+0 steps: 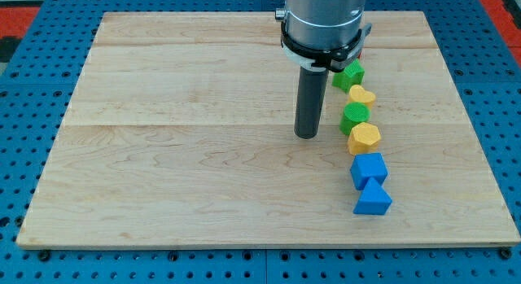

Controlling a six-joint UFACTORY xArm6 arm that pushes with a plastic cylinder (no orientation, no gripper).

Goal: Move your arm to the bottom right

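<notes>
My tip (306, 136) rests mid-tabletop (179, 154), just left of a green block (355, 117) and yellow hexagonal block (364, 138). There is no pincer to judge. Near them sit a blue cube (368, 169) and blue wedge (373, 198).

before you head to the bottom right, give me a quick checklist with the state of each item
1. My tip in view on the board: ok.
2. Tip apart from the blocks: ok, it sits left of the lower green block and the yellow hexagon block.
3. Straight path to the bottom right free: not ok, the blue cube and blue triangular block lie across it.
4. Room at the board's bottom right corner: ok.
5. Upper green block and upper yellow block off the path: ok.
</notes>
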